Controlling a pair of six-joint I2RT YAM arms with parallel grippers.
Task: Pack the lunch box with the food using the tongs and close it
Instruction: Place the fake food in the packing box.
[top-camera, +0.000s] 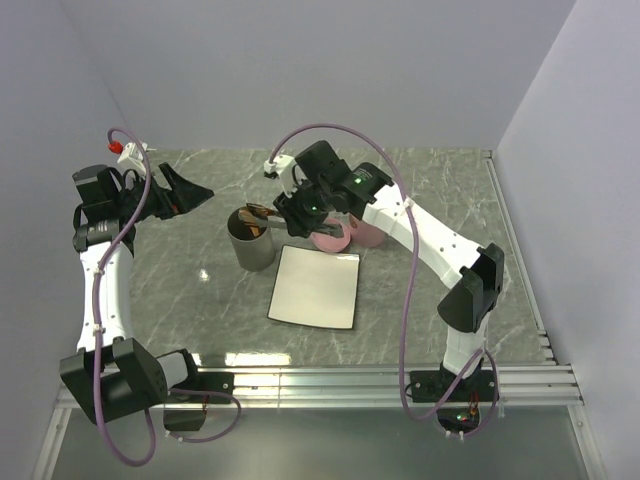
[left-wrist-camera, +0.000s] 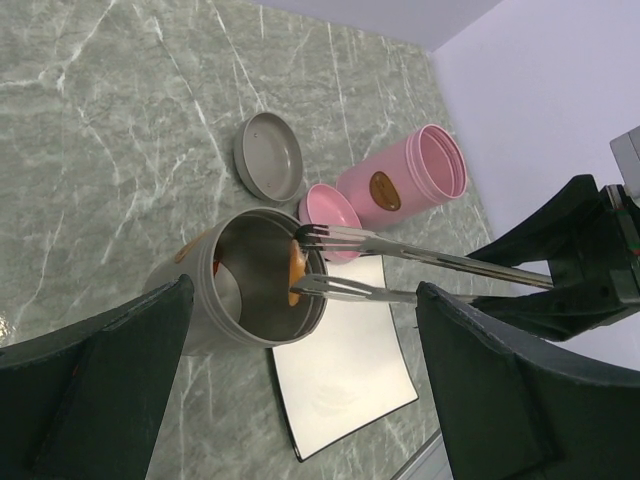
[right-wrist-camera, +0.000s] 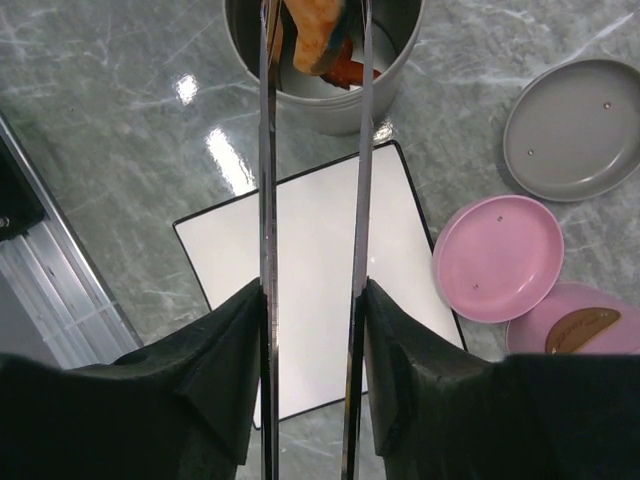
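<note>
**Food.** One tan-orange piece sits between the toothed tips of the tongs, just inside the mouth of the grey lunch box. A smaller orange-red piece lies lower down inside the same box. Whether the tips press firmly on the upper piece cannot be told.

**Right pincer**. It is about half closed. Its two black fingers bear on the outer sides of the two tong arms and squeeze them nearly parallel. It holds the tongs and nothing else.

**Left pincer**. The jaws are spread to the full, holding and touching nothing.

**Materials and shapes.**
- The tongs are slim polished metal, with flat arms ending in fork-like teeth.
- The lunch box is a round, upright, matt grey pot with a shiny metal lining.
- Its grey lid, round and shallow, lies on the table beyond it.
- A pink canister with a brown oval label stands upright.
- A pink lid rests between the canister and the box.
- A square white plate with dark edging lies just on the near side of the box.
- The table is glossy, with a grey-green marble pattern.

**Pose.** The right arm reaches from its base at the near right with its elbow raised. Its forearm stretches leftward and its wrist is above the pink lid. The left arm stands bent at the left side, its pincer pointing right, well apart from the box.
</note>
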